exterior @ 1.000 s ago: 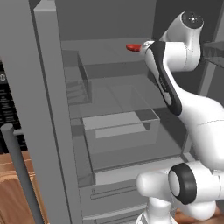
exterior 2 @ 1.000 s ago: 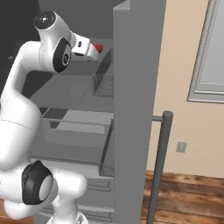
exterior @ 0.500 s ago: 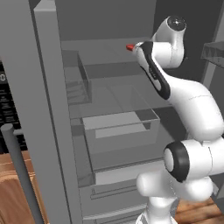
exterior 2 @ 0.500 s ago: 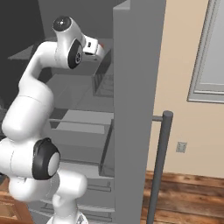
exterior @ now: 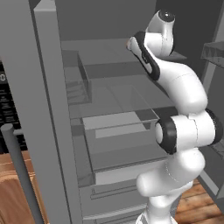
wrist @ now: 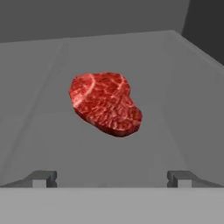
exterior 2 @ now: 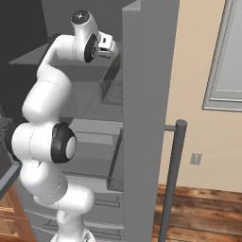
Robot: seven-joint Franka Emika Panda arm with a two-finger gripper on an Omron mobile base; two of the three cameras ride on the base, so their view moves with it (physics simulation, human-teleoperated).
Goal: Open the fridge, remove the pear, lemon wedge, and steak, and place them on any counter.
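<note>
Hand view looks down onto a grey shelf (wrist: 175, 87) inside the fridge (exterior: 48, 109), and the steak (wrist: 106, 103) lies flat on it, red and marbled, ahead of the pincer (wrist: 112, 178) and roughly centred between its two tips. The pincer stands wide, nothing between the tips, and the tips are apart from the meat, short of it.

From the left base view the arm (exterior: 183, 109) reaches up and into the upper shelf of the fridge, whose door (exterior: 26, 87) stands swung out on the left side. The right base view shows the other door (exterior 2: 149, 104) open too, with the arm bent high and the hand (exterior 2: 106, 45) pointing into the top compartment.

As a judgement of progress: the opening step is done, since both doors stand open and the arm is inside. The steak is not yet grasped and sits on its shelf, so it remains to be picked up and carried out. I cannot make out the pear or the lemon wedge anywhere, so whether they are already out or lie hidden on other shelves I cannot tell. A strip of reddish-brown cabinet front shows at the lower left of the left base view, with no task item visible on it.

The step in hand looks like the final approach to the steak.
</note>
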